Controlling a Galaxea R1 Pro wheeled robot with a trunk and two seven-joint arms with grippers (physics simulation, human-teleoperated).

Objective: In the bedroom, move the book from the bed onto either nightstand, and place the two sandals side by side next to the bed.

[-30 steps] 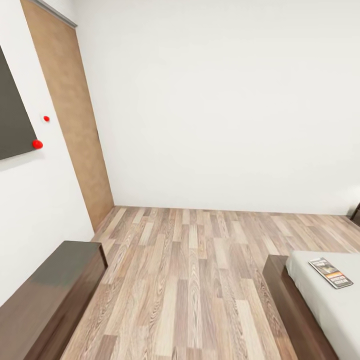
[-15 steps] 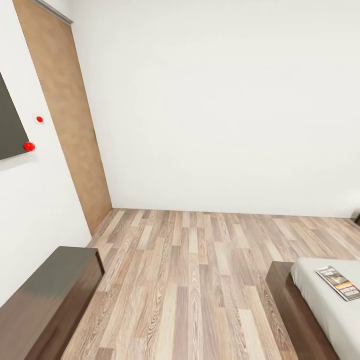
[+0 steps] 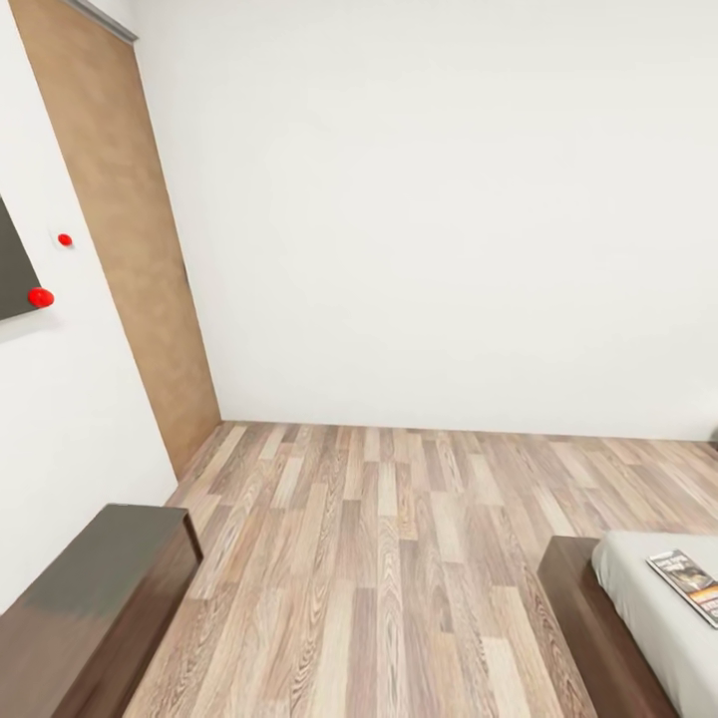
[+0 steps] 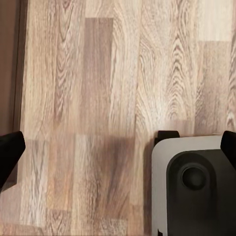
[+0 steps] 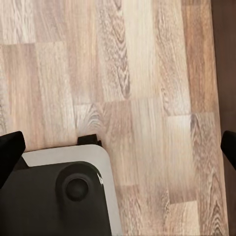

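Book-fetching comes first, and the robot is not yet placed for it. Taking the head view from left to right: a dark panel with two red dots [image 3: 41,297] hangs on the left wall, beside a tall tan door panel [image 3: 120,229]. Below them stands the long dark brown wooden console with a greyish top [image 3: 95,588]. Light brown wood-plank floor [image 3: 389,558] stretches across the middle to a bare white wall. At the far right edge sits the corner of the low platform bed with its dark brown frame [image 3: 588,618] and pale grey-white mattress. The thin dark paperback with an orange band [image 3: 690,583] lies flat on the mattress, cut by the picture's edge.

Both wrist views look straight down at planks and the robot's own base. The left gripper [image 4: 118,147] and right gripper [image 5: 118,147] have black fingertips far apart at opposite picture edges, so both are spread and hold nothing.

To do this well, I would turn the base rightward until the book is centred, roll close alongside the bed frame without bumping it, then reach with the right arm.
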